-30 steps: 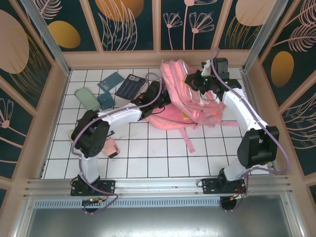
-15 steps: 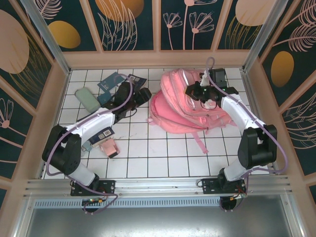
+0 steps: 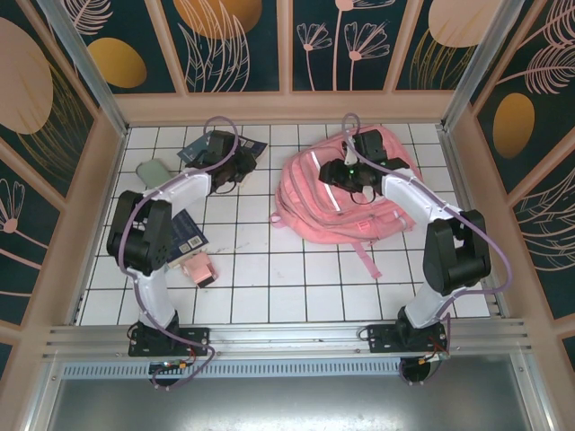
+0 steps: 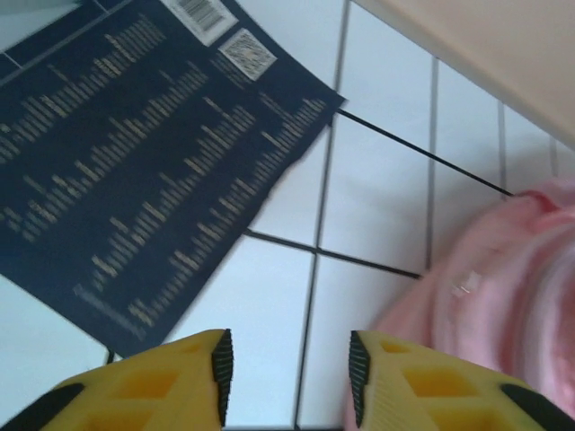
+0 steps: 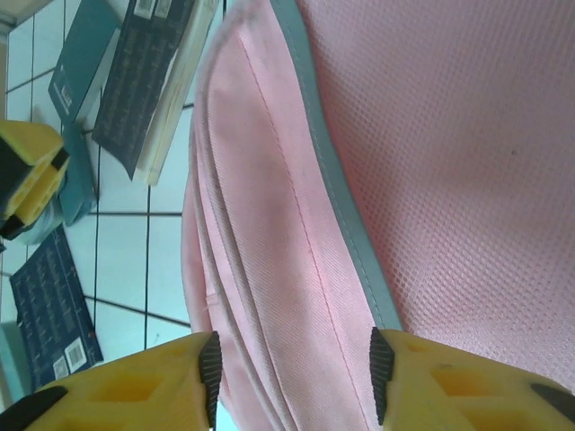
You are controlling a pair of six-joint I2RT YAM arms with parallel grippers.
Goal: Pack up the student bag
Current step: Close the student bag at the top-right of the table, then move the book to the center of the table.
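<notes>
A grey-green pouch [image 3: 154, 172] lies on the white tiled table [image 3: 269, 269], well to the left of the left gripper [image 3: 241, 163]. That gripper's yellow fingers [image 4: 162, 386] stand parted with nothing between them. In the left wrist view, a navy printed booklet [image 4: 135, 171] lies flat on the tiles ahead of those jaws and to their left. Bare tile lies straight ahead of the gap. Just to the right of the same jaws bulges the edge of the student bag [image 3: 314, 215], close beside the right-hand finger.

The pink bag lies slumped on the table between the two arms, one strap [image 3: 367, 260] trailing toward the near edge. The right gripper [image 3: 334, 175] hangs over the bag's upper part. Its jaws are apart and not closed on the fabric. In the right wrist view, pink cloth and a pale grey stripe [image 5: 346, 215] run ahead of the gap. A teal book [image 5: 76, 72] and a navy one [image 5: 148, 81] lie beyond the bag, ahead and to the left of these jaws.
</notes>
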